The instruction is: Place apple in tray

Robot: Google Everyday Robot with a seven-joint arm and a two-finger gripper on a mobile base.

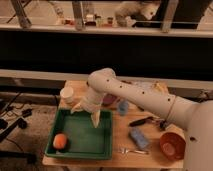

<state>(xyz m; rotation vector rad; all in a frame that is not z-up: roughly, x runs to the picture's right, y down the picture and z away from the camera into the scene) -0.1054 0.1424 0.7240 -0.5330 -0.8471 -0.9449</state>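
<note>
Apple (pixel 60 141) lying loose in the near-left corner of the tray (pixel 102 150), close against the left wall, orange-red with a paler patch on top. Tray sitting on the left half of the wooden table (pixel 122 161), its long near rim almost at the table's near edge.

Gripper (pixel 85 112) hanging above the tray's far part, well up and to the right of the apple, holding nothing. Jaws spread wide: one finger (pixel 77 107) angled out to the left over the far-left rim, the other reaching down and right toward the middle of the tray floor. White arm (pixel 145 97) sweeping in from the right of the scene, bent at a round elbow above the far edge of the table.

White cup (pixel 66 94) standing upright at the far-left corner of the table, just beyond the tray. Purple bowl (pixel 108 100) partly hidden behind the wrist, near the tray's far-right corner. Blue can (pixel 123 107) upright just right of that. Dark tool (pixel 142 121) lying to the right of the tray, further right. Blue pack (pixel 139 138) on its side near the table's middle, with a fork (pixel 131 150) nearer the front edge. Orange bowl (pixel 172 145) at the near-right corner, beside the arm's base.
</note>
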